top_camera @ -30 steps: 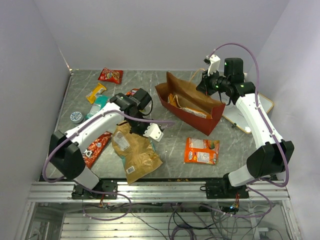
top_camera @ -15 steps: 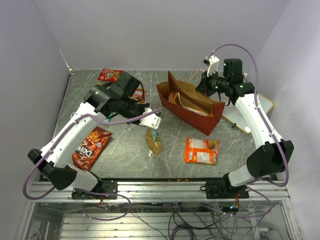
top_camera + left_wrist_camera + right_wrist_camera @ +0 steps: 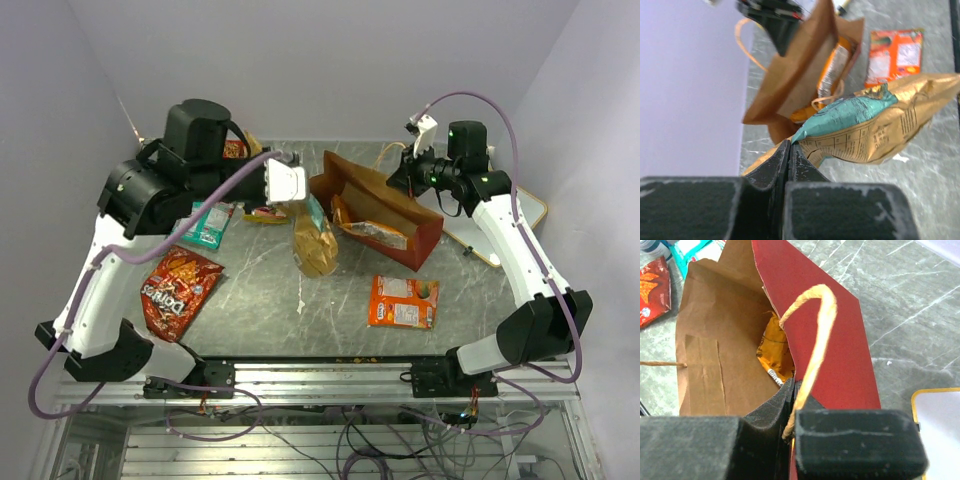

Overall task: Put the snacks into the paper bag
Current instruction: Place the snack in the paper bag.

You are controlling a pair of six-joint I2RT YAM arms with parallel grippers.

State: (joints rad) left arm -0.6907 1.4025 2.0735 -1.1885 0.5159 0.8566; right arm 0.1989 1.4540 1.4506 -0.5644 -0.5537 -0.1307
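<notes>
One snack at least already lies inside the tall red paper gift bag (image 3: 425, 240) with the brown kraft lining: an orange-yellow crinkly packet (image 3: 771, 352) shows deep in it. The bag sits toward the far right of the grey marbled table (image 3: 330, 315), leaning with its mouth turned up and toward the left side. The right gripper (image 3: 790, 390) is clamped on the bag's rim, its jaws pressed together over the red wall with the thin tan looped handle (image 3: 818, 335) running between them, so the mouth is held open.

Next in size, the large gold chip bag (image 3: 313, 245) with a teal patch hangs in the air just left of the bag's mouth, above the table and clear of it. The left gripper (image 3: 790, 150) holds it by its top edge, jaws closed tight on the foil, and the rest of the pack dangles below. It appears not yet over the opening, so carrying it a little to the right and releasing it is judged the step in hand.

Several snacks are left on the table. The red Doritos bag (image 3: 178, 292) lies at the near left, well apart from the paper bag. The flat orange pack (image 3: 403, 301) lies just in front of the bag. A teal packet (image 3: 207, 226) and a small red and yellow one (image 3: 262, 213) lie under the raised left arm. Judged from this, the task is under halfway.
</notes>
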